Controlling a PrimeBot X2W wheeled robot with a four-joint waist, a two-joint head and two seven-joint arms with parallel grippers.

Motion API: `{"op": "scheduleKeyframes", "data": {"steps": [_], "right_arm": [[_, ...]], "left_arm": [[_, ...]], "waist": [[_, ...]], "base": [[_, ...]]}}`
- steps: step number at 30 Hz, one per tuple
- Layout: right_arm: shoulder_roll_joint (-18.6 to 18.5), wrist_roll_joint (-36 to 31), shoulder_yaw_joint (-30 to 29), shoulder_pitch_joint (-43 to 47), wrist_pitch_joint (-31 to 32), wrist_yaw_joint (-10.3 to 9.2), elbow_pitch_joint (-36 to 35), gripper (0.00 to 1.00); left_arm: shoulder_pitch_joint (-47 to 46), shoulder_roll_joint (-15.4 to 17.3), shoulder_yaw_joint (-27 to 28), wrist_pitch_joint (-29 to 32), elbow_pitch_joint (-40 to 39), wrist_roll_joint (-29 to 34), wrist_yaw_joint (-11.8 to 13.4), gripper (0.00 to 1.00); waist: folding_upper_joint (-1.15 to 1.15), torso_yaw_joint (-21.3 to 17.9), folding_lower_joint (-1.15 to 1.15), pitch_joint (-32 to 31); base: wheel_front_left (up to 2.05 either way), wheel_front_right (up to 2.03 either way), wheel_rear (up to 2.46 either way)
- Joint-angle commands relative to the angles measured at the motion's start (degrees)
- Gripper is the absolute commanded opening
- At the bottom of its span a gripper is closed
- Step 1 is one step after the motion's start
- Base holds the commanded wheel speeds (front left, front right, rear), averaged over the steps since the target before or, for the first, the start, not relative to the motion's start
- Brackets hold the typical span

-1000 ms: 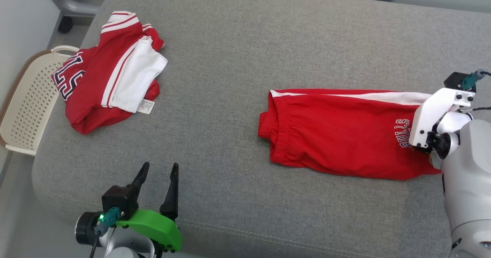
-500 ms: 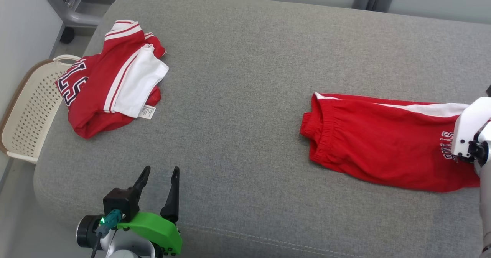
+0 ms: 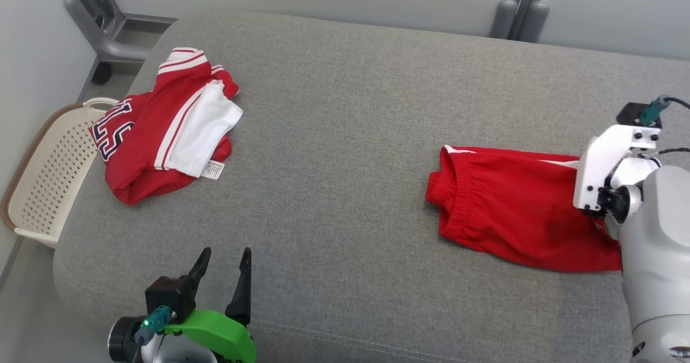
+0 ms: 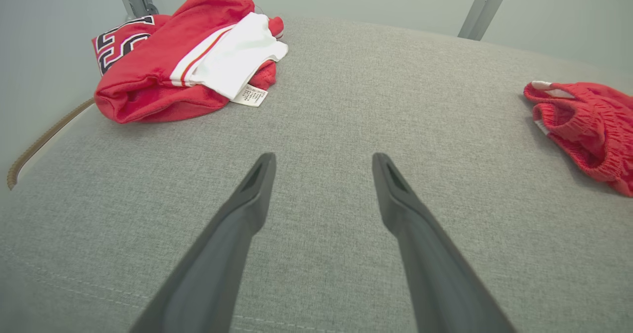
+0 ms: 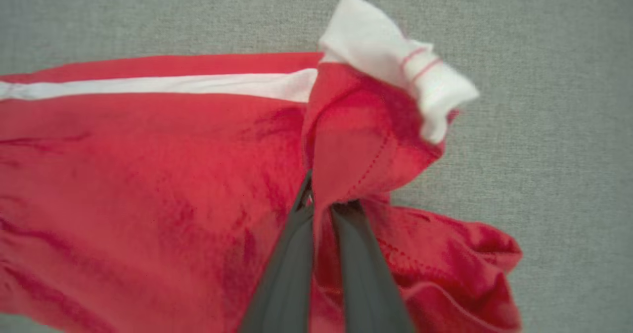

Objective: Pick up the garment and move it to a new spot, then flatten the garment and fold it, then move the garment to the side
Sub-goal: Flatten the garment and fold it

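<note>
Where the soft red shorts (image 3: 501,212) lie at the right of the woven grey padded bench (image 3: 345,109), the right claw (image 5: 322,202) pinches a bunched fold of stitched hem with white trim; the left claw (image 4: 321,169) gapes wide above the weave.
</note>
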Motion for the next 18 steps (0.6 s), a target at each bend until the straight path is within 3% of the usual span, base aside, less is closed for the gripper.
{"op": "scheduleKeyframes", "data": {"steps": [1, 8, 18], "right_arm": [[0.44, 1.81, 1.35, -0.54, 0.51, -0.08, -0.69, 0.00], [3.12, 9.35, 8.16, 0.11, 2.79, -0.08, -1.78, 0.00], [5.06, 12.04, 8.50, -1.61, 0.60, -0.07, 3.84, 0.00]], "left_arm": [[0.55, 0.35, -0.03, 0.03, -0.05, -0.20, 0.26, 1.00], [1.49, 0.62, -0.58, 0.55, -0.32, -0.41, 0.51, 1.00], [2.22, 0.55, -1.95, 1.04, -1.22, -0.32, 0.30, 1.00]], "waist": [[0.00, -0.05, 0.00, -1.24], [0.00, 0.72, 0.00, -3.77], [0.00, 4.23, 0.00, -4.09]], "base": [[0.00, 0.00, 0.00], [0.00, 0.00, 0.00], [0.00, 0.00, 0.00]]}}
